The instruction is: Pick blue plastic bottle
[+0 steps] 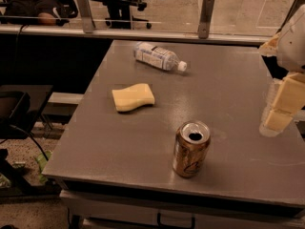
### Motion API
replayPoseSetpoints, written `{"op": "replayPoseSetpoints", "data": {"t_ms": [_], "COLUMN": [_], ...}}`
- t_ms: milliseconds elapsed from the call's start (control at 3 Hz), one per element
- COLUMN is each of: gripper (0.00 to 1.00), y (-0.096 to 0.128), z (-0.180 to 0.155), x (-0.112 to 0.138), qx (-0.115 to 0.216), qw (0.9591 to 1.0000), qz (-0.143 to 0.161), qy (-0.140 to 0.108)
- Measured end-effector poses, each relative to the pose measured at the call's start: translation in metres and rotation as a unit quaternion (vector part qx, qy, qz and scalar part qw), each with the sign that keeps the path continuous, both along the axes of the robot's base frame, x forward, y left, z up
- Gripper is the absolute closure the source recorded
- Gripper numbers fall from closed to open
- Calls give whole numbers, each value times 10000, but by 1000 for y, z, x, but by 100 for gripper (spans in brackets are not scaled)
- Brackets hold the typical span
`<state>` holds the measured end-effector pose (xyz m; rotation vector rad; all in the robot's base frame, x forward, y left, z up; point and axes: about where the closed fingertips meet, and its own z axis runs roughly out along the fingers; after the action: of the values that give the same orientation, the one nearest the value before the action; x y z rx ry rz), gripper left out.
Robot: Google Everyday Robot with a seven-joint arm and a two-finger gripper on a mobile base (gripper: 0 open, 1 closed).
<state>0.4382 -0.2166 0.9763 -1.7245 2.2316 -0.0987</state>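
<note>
The blue plastic bottle (157, 56) lies on its side at the far middle of the grey table (228, 85), its white cap pointing right and toward me. It is clear plastic with a pale blue-and-white label. My gripper (282, 108) hangs over the table's right edge, pale and blocky, partly cut off by the frame. It is well to the right of the bottle and nearer to me, and touches nothing that I can see.
A yellow sponge (133, 97) lies left of centre. An open brown-gold soda can (190, 149) stands upright near the front. A glass barrier with metal posts (206, 17) runs behind the table. A dark chair (14, 111) is at the left.
</note>
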Motion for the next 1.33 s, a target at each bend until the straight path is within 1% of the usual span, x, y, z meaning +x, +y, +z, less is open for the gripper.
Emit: {"op": "replayPoseSetpoints", "data": {"t_ms": [333, 667, 1000, 1333], "gripper": [0, 0, 0, 0], "y": [0, 5, 16, 28], "z": [0, -1, -4, -7], "x": [0, 17, 50, 90], "qx": [0, 144, 330, 493], "qw": [10000, 9999, 9993, 9984], "qz": [0, -70, -167, -269], "qy": [-1, 40, 17, -33]}}
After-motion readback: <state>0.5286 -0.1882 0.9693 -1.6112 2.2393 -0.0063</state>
